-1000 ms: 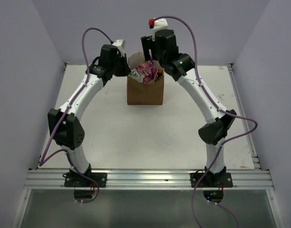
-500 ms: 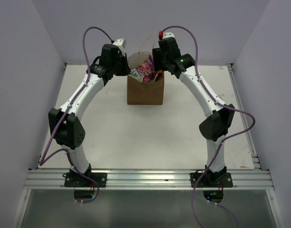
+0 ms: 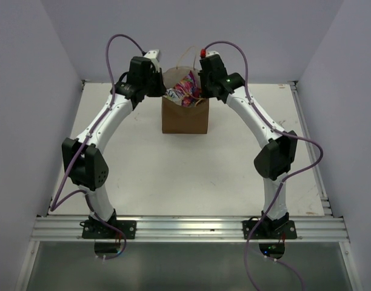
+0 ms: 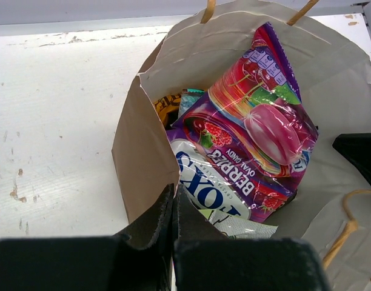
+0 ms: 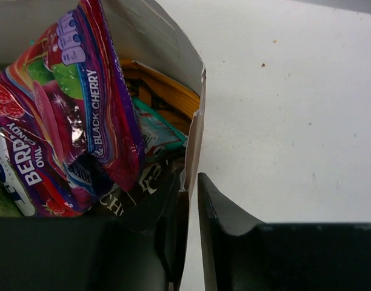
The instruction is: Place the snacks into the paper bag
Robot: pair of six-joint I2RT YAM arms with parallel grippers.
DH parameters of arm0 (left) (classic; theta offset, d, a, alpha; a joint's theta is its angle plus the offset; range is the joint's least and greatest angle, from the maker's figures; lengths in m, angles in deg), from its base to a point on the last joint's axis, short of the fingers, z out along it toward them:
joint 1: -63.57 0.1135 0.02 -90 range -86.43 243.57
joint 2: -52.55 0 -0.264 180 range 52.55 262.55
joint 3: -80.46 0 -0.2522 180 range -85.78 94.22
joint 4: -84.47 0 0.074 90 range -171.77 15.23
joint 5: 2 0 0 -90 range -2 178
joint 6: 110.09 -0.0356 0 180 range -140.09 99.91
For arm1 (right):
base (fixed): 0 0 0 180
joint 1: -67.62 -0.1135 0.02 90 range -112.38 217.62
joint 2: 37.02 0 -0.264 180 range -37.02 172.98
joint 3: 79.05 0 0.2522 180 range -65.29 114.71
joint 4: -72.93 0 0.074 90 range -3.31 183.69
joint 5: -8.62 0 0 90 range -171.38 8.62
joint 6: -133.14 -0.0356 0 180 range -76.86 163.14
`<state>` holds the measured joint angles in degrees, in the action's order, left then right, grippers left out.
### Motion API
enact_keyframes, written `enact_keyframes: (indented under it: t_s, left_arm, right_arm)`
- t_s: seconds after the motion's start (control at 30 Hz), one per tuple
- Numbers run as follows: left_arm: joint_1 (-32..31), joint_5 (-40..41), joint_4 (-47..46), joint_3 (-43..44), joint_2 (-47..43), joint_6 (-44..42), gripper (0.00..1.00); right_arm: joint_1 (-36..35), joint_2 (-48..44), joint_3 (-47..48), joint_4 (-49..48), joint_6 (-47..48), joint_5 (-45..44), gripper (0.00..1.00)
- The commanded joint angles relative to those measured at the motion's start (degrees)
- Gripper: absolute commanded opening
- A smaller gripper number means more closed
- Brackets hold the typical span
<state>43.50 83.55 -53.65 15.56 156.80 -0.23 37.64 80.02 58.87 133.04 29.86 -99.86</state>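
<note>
Now, left gripper [image 4: 173, 193]: clamped on brown kraft paper bag [image 4: 137, 151] rim
Right gripper [image 5: 192, 188]: astride opposite rim, grip unclear
Care: pinch paper only

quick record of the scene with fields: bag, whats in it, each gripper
paper bag: upright on the table, mouth open
contents: purple candy packet on top; teal packet and orange chip bag beneath it
left gripper: shut on the bag's rim
right gripper: jaws either side of the opposite rim, a narrow gap showing between them
</note>
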Motion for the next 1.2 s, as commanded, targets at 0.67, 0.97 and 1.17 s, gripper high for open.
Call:
enact_keyframes:
  t_s: [0.67, 0.97, 1.17]
  left_arm:
    - [-5.58, 3.04, 0.53, -14.14, -15.30, -0.44, 0.00]
    - [-8.57, 3.92, 3.78, -20.39, -22.77, 2.29, 0.00]
    - [-11.30, 6.03, 5.80, -22.50, -26.20, 3.70, 0.00]
  right_arm:
    - [-4.30, -13.93, -12.27, 7.08, -2.10, -0.77, 0.00]
    - [-10.53, -19.56, -17.97, 11.74, -5.88, -4.02, 0.00]
    - [-12.30, -23.95, -22.11, 14.12, -9.13, -5.07, 0.00]
